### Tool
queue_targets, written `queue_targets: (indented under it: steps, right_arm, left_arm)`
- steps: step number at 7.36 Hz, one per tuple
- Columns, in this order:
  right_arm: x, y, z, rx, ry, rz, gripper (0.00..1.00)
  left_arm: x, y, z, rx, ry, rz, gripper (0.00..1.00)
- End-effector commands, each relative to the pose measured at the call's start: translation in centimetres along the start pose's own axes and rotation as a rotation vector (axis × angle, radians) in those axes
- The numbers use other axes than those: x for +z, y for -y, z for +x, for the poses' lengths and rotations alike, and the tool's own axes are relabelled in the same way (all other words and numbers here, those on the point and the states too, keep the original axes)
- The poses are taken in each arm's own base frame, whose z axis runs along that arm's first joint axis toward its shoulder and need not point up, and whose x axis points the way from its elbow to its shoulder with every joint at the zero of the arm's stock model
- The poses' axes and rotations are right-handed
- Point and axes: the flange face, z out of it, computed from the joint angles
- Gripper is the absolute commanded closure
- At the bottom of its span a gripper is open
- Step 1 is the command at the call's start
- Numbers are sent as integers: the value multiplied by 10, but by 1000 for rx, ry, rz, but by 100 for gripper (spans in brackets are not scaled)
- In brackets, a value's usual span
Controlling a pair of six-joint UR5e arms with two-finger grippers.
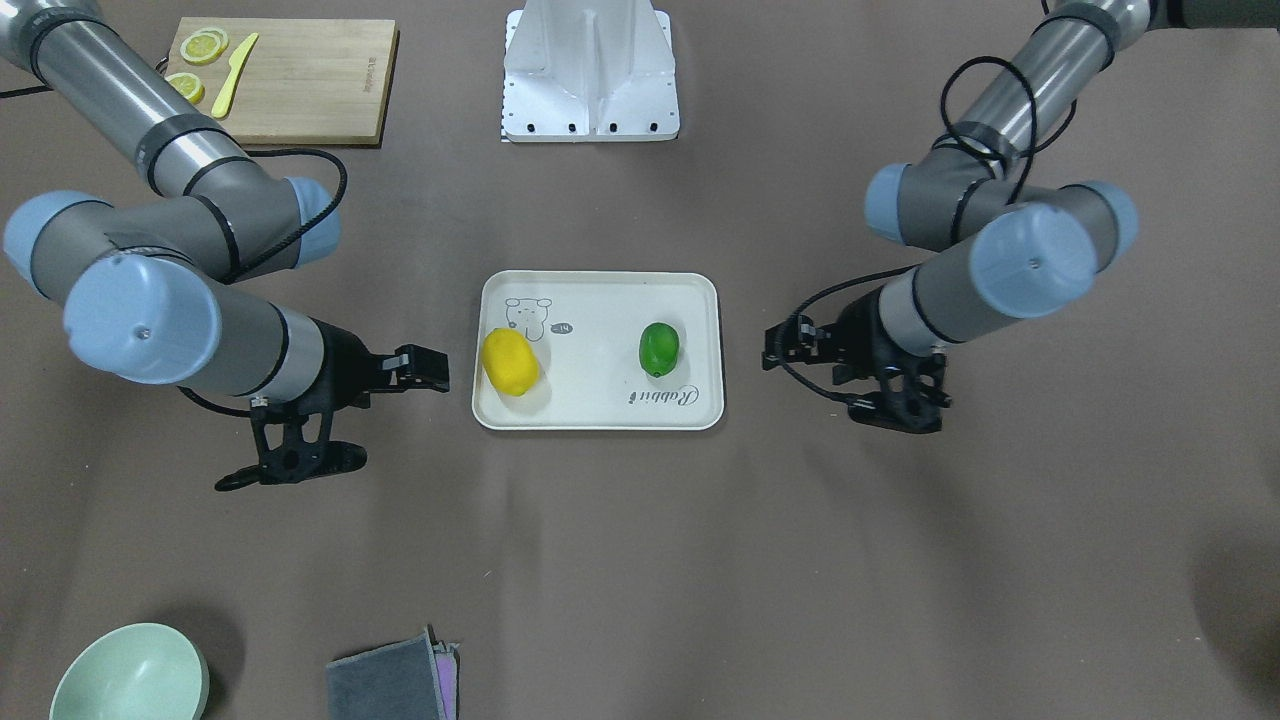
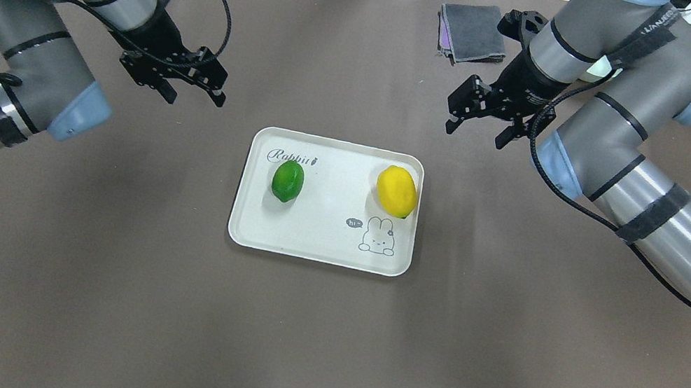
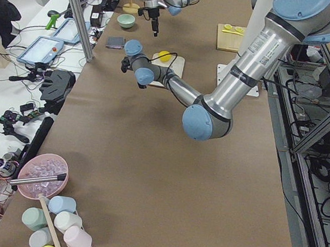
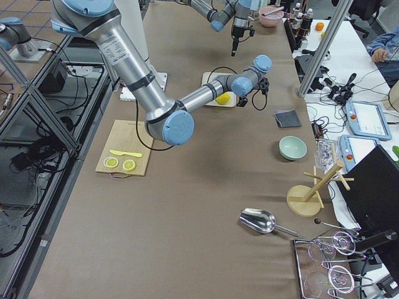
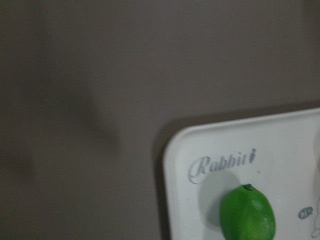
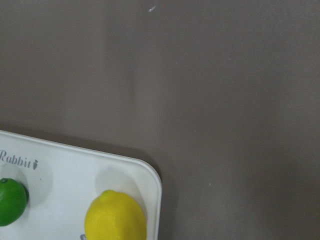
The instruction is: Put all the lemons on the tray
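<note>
- Overhead exterior: tray [image 2: 327, 219], cream-white, lying mid-tabletop [image 2: 87, 291]. Green lemon [image 2: 287, 181] on it, just beside the "Rabbit" script. Yellow lemon [image 2: 396, 191] on it, near the opposite short rim, just beside the bunny drawing. The two fruits lie well apart. Left pincer [image 2: 195, 100] released, fingers spread, off the tray's far left corner. Right pincer [image 2: 475, 135] released likewise, off the far right corner. Folded grey cloth [image 2: 473, 32] lies beyond.
- Exterior front-facing: both lemons inside the tray's rim, one arm on each side of the tray and apart from it. Wooden cutting board [image 1: 320, 80] bears lemon slices [image 1: 203, 47] and a yellow knife [image 1: 235, 75]. Pale green bowl [image 1: 130, 680] at the near edge.
- Exterior left: yellow lemon shows on the tray beyond the near arm.
- Exterior right: yellow lemon partly hidden by the near arm.
- Left wrist-mounted: green lemon on the tray under the script.
- Right wrist-mounted: yellow lemon near a rounded tray corner, green lemon at the frame's edge.
</note>
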Motion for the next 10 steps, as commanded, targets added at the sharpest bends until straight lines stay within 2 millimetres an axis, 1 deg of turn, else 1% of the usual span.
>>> queue_targets:
  steps: [1,2,3,4,5,6,7,8,9,10]
  right_arm:
    - [-19,-46,73,-54,-13,19,1]
    - [-38,-64,114,-9,-24,39,1]
    - [-46,-83,147,27,-36,47,1]
    - [-64,-92,171,60,-42,73,0]
    - [-80,-103,198,61,-60,102,0]
    - [-93,-109,241,43,-86,117,0]
    - [-103,-120,285,43,-110,126,0]
    - [-113,-126,314,74,-158,156,0]
    - [-124,-131,336,116,-196,180,0]
    - [-137,-133,350,147,-221,181,0]
  left_arm:
    - [-69,-1,-119,137,116,65,1]
    - [-114,9,-160,167,207,88,1]
    - [-139,-6,-210,167,343,121,1]
    - [-151,-41,-259,130,458,149,1]
    - [-177,-63,-295,97,535,182,1]
    - [-191,-87,-340,116,574,142,1]
    - [-206,-114,-388,114,594,102,1]
    - [-228,-146,-421,58,587,114,1]
    - [-237,-175,-444,-4,516,121,1]
    - [-246,-186,-445,-41,399,144,1]
